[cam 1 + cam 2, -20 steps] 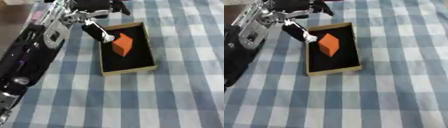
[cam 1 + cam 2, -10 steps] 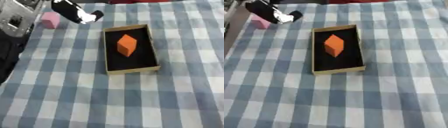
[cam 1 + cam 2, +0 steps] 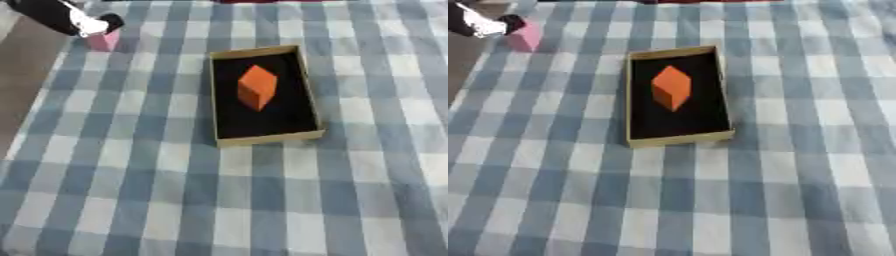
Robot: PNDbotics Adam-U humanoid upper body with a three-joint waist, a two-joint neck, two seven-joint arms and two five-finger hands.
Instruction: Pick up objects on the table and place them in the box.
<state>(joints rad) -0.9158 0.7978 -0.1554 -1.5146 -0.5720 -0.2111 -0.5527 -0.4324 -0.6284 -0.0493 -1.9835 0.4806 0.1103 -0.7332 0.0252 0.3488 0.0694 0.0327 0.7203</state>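
One orange block already lies inside the box, and the left robot hand is high above the pink block near the table's far left edge. Its fingers do not hold the block; the next move calls for a sure grasp, then a carry across to the box

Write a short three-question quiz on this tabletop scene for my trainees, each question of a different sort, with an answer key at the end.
1. True or false: the orange block lies inside the box.
2. Multiple choice: where is the pink block?
A. in the box
B. on the checked cloth, at the far left, outside the box
C. on top of the orange block
3. Fill in: the robot's left hand is high above the ____ block.

Key
1. True.
2. B.
3. Pink. Its fingers do not yet grip the block.
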